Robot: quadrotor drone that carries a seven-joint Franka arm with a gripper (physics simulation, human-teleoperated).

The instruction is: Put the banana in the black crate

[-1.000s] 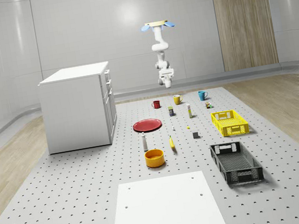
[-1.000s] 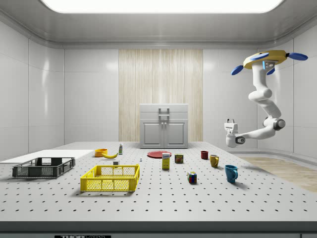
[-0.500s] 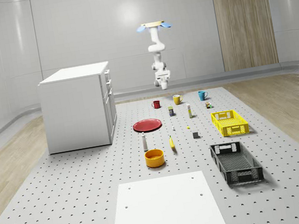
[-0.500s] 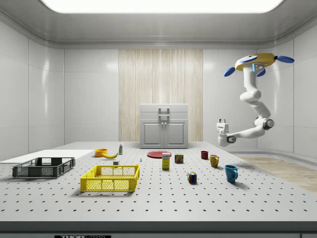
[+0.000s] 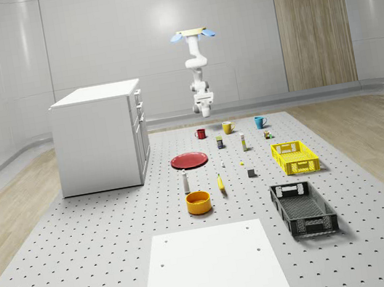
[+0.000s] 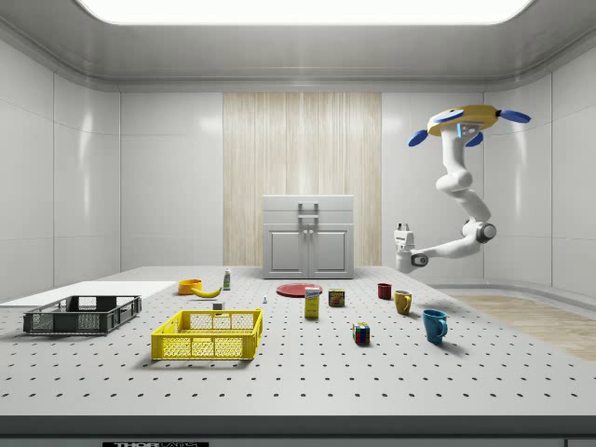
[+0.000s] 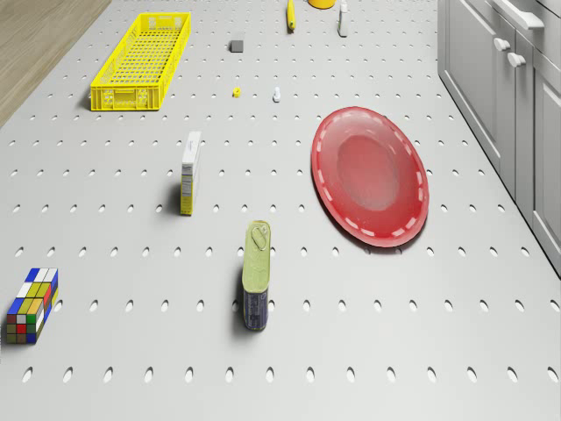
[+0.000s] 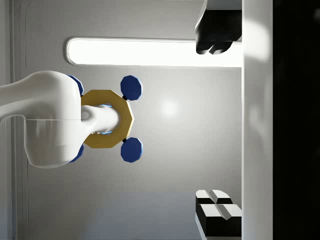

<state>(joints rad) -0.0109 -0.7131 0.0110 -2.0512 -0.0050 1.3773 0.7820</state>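
Drone point(image 6: 463, 119) — hovers high above the table's far end, near the mugs. Gripper point(image 6: 403, 226) — points upward, fingers point(image 8: 215, 210) spread, holding nothing. Banana point(image 5: 221, 182) — flat on the table beside the orange bowl point(image 5: 198, 202), well apart from the black crate point(image 5: 303, 208).

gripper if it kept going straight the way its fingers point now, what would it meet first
The gripper points up, toward the ceiling: in the wrist view its fingers frame the ceiling light and the drone. The drone hovers off to one side, so the way looks free up to the ceiling, though depth is uncertain.
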